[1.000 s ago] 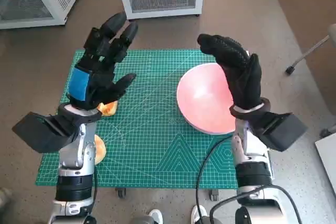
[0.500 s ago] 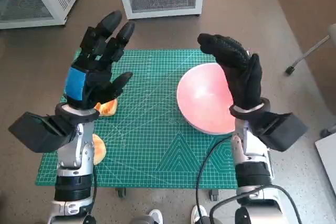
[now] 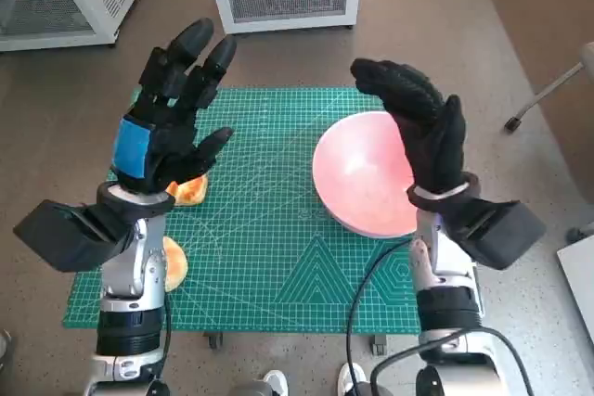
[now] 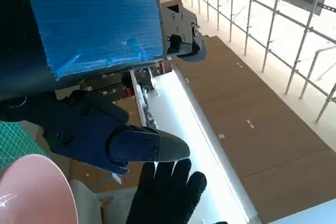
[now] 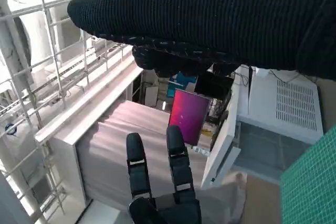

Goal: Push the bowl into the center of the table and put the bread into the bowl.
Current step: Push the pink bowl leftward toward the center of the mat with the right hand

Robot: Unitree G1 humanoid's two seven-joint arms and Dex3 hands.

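A green cutting mat printed with a white grid [image 3: 269, 257] covers the small table, its long axis running from the robot's left to its right. On the right half of the mat sits the round pink plastic bowl [image 3: 362, 183], mouth upward, close to the right edge and off the middle; being round, it has no long axis to speak of. Two pieces of golden-brown bread lie on the mat's left side: one [image 3: 190, 190] just below the left hand, the other [image 3: 174, 263] nearer the robot, partly hidden by the left forearm. How either piece is oriented cannot be told.

The left hand [image 3: 167, 122], black with blue tape on its back, is raised above the mat's left part with fingers spread and pointing away from the robot, holding nothing. The right hand [image 3: 422, 132], in its black knitted glove, is raised over the bowl's right rim, fingers extended and a little curved forward, likewise empty.

The left wrist view looks upward past the blue tape at a railing and brown panels, and catches a slice of the bowl's rim [image 4: 31, 190] and the gloved fingertips [image 4: 168, 195]. The right wrist view shows the left hand's fingers [image 5: 176, 163] against white cabinets and a magenta panel [image 5: 188, 116]. The mat's printing is too fine to read.
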